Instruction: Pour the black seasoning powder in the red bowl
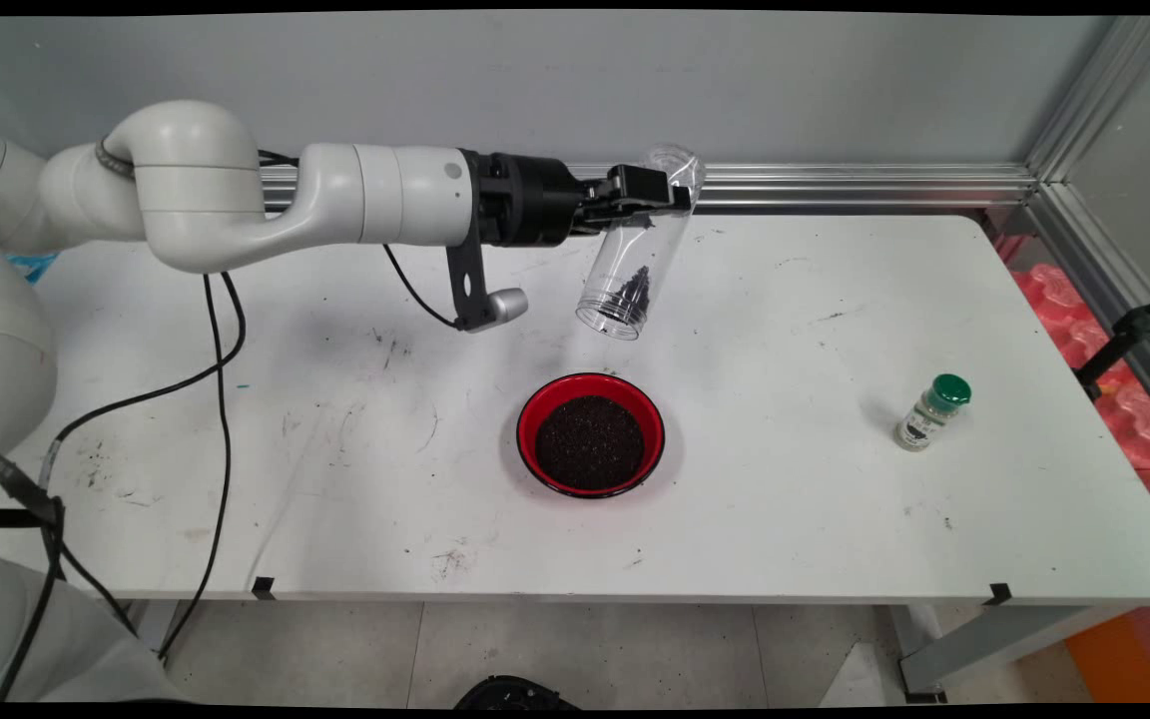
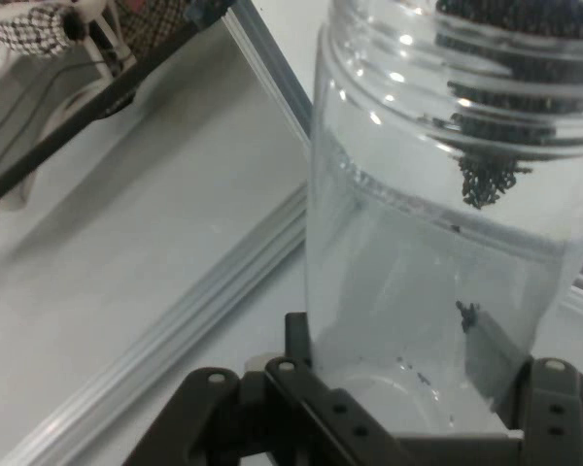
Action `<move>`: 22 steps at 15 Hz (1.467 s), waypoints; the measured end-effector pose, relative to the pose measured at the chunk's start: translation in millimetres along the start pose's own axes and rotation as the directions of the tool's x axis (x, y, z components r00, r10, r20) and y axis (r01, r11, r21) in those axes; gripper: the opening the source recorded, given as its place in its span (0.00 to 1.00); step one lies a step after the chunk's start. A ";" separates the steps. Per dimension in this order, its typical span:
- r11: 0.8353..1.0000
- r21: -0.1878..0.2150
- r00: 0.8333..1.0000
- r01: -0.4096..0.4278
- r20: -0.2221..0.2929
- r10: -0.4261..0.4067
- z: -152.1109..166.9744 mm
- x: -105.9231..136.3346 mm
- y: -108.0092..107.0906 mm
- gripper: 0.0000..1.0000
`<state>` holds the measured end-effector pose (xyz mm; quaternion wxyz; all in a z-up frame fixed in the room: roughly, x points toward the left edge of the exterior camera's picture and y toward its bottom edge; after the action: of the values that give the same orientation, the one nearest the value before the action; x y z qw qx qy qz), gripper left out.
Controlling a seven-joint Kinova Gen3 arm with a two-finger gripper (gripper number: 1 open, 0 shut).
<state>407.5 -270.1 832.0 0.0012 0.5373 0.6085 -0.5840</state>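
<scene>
hand (image 1: 673, 196) grips clear jar (image 1: 635, 262), mouth tilted down | dark grains near mouth | above red bowl (image 1: 590, 434) | jar base visible past fingers

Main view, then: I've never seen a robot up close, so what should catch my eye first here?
First, the gripper, shut on a clear jar tipped mouth-down in the air, a few dark grains left near its mouth. Right below it on the table stands a red bowl full of the same dark grains. Far to the right, alone, stands a small green-capped spice bottle.
</scene>
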 end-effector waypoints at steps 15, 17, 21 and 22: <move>0.929 -0.129 0.934 0.346 -0.044 -0.354 9.4 -24.0 10.3 0.00; 0.912 -0.142 0.918 0.384 -0.050 -0.394 11.2 -26.3 11.3 0.00; 0.852 -0.181 0.859 0.492 -0.061 -0.509 15.6 -32.0 14.7 0.00; 0.834 -0.190 0.841 0.518 -0.064 -0.537 16.5 -33.0 15.1 0.00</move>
<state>421.0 -307.4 836.8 -0.1502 0.3791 0.7784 -0.4773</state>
